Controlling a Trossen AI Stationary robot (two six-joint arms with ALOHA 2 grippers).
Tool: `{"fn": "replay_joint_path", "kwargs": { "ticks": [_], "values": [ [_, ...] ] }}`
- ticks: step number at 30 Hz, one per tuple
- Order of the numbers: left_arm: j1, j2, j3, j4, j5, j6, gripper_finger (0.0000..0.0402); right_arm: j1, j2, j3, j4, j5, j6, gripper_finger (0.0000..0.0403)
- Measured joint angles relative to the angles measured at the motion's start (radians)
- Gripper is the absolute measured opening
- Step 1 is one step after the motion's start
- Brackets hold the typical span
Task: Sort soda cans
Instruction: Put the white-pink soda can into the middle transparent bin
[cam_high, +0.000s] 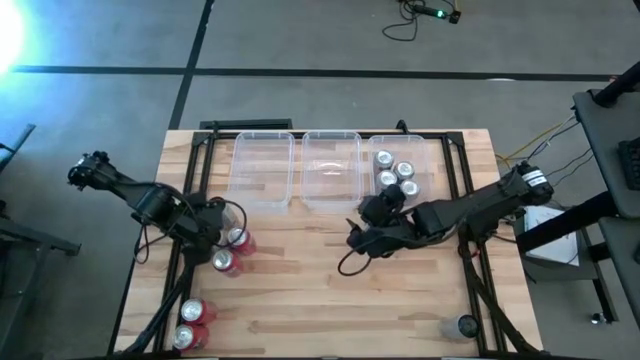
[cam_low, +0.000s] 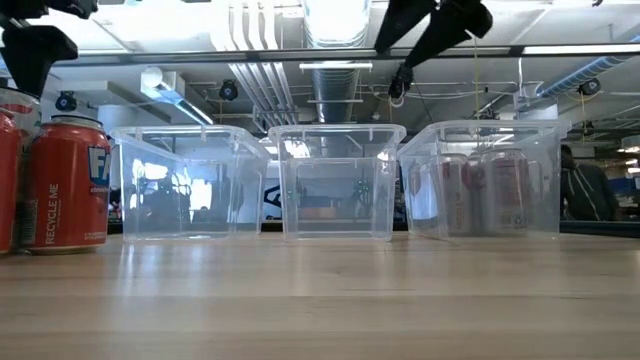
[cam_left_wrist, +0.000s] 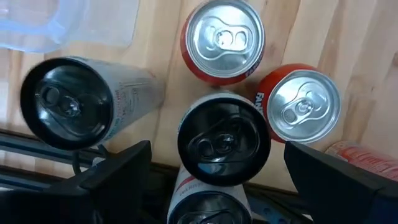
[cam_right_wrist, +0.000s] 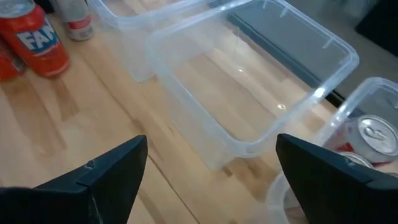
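Item: soda cans, sorting in progress on a wooden tabletop (cam_high: 300, 300).

- 3 clear bins (cam_high: 262, 168) in a row at the far edge; the right-hand bin (cam_high: 400, 170) holds 4 cans, the other 2 look empty.
- Can cluster (cam_left_wrist: 224, 140) near the tabletop's left side: 2 red, at least 2 black-topped, standing close together.
- 2 more red cans (cam_high: 190, 322) at the near left corner; 1 can (cam_high: 466, 325) at the near right.
- Left gripper (cam_left_wrist: 217, 180): jaws wide apart, above a black-topped can, nothing held.
- Right gripper (cam_right_wrist: 208, 174): spread, empty, above bare wood before the middle bin.

Risk: cluster is tight; closing jaws may nudge or topple neighbouring cans.
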Motion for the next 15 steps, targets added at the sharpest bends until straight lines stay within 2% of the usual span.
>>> {"fn": "replay_joint_path", "kwargs": {
  "ticks": [15],
  "values": [
    [0.000,0.007,-0.087,0.088,0.044,0.053,0.0349,0.002,0.052,0.054,0.023,0.020,-0.043,0.0354]
  ]
}}
